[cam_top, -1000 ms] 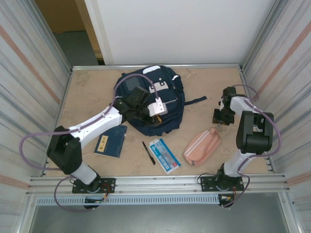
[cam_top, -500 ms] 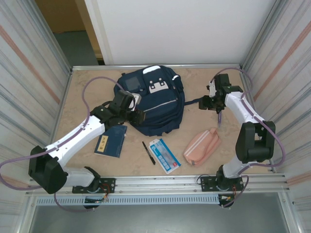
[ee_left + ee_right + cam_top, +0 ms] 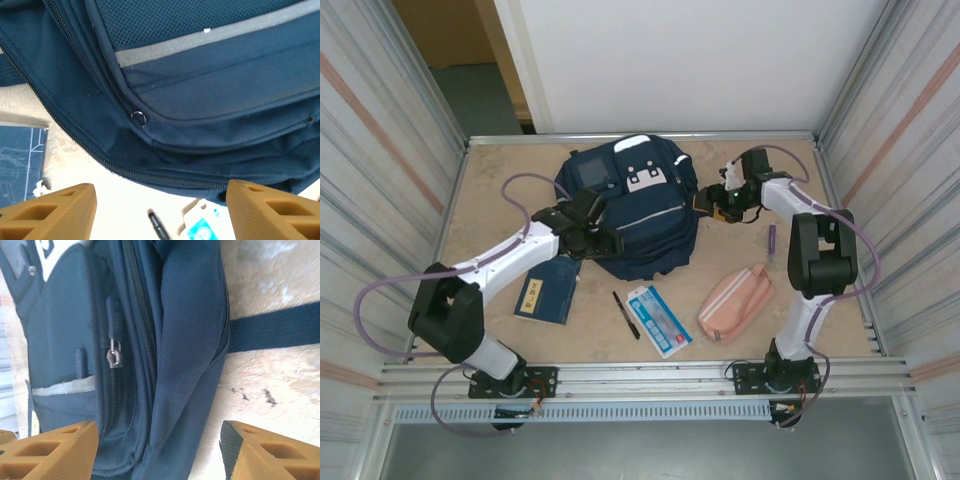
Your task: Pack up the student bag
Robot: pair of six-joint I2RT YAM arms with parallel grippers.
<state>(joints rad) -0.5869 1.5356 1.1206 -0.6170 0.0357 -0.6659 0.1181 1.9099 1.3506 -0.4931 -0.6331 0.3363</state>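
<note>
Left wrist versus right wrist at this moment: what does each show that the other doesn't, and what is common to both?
Left wrist, not right wrist: a book corner, a pen tip, a card edge and a small ring on the bag. Right wrist, not left wrist: a zipper pull and a dark strap across the table. Shared: the bag, bare table, and each camera's own gripper, the left gripper and the right gripper, both open.

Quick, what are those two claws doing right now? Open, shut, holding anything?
Left claw: open, holding nothing, facing the student bag.
Right claw: open, holding nothing, at the bag's other side.
</note>
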